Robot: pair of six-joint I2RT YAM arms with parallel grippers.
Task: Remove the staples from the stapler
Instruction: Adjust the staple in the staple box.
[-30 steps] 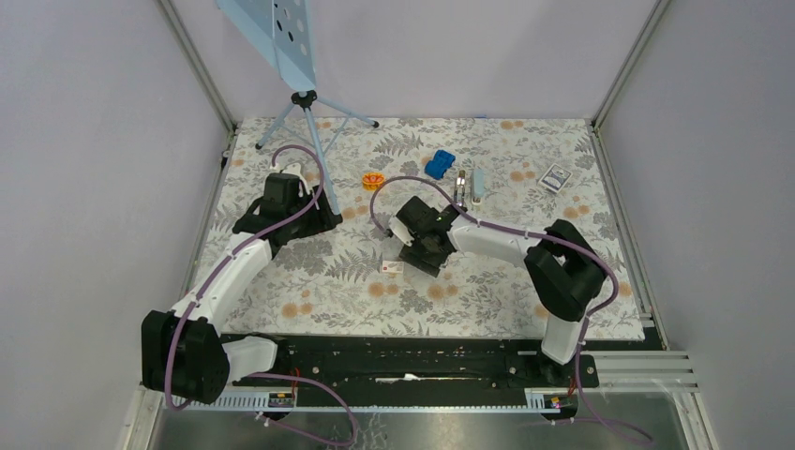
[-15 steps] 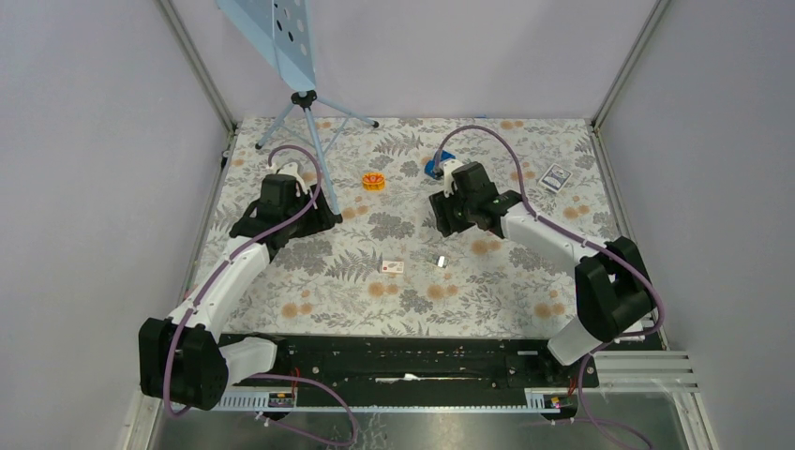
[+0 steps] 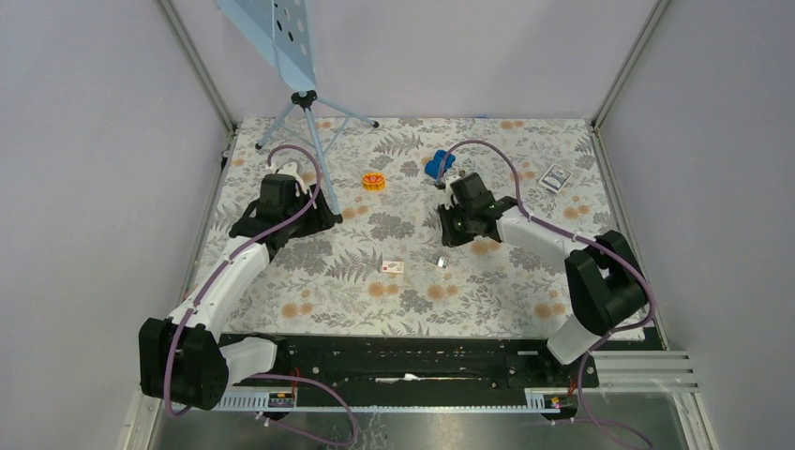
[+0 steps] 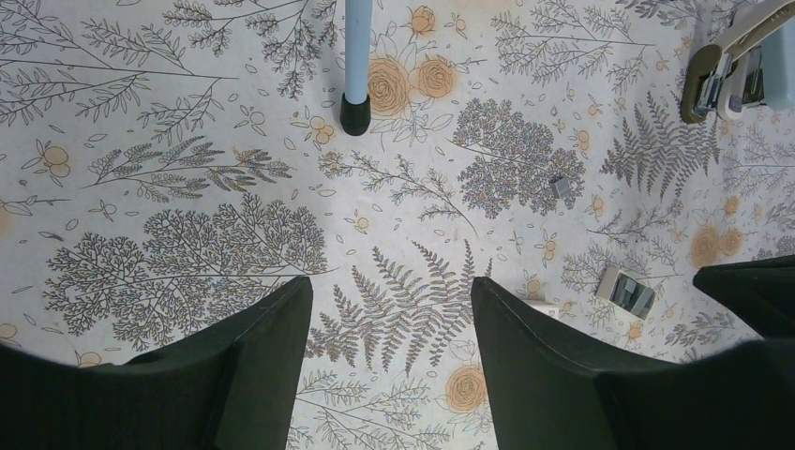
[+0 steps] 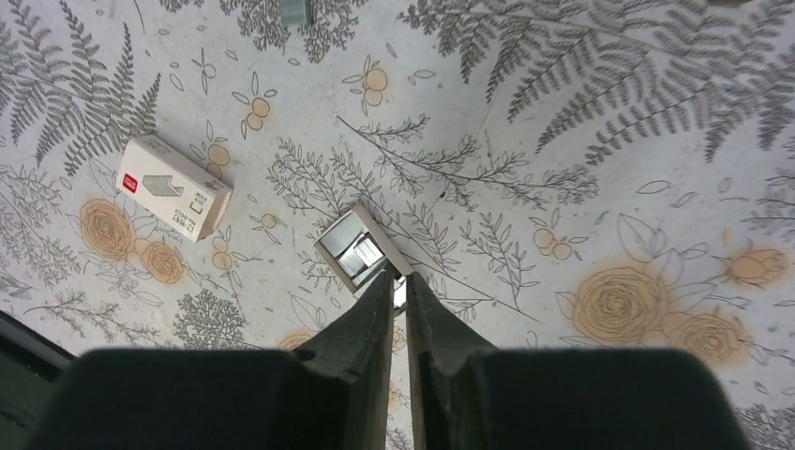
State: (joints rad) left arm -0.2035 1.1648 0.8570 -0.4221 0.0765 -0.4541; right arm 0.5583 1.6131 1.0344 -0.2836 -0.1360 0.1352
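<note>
Though R gripper is pressed near shut on nothing, staples lie below, just off its tips, a bit left, axis unclear; L gripper, spread, sits well off.

The staples lie right of the small box, the stapler seemingly farther back.

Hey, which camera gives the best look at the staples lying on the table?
The right wrist view: the staples lie close, large and sharp in mid-frame. The top external view shows them only as a tiny silvery speck; the left wrist view shows them small, far right.
</note>
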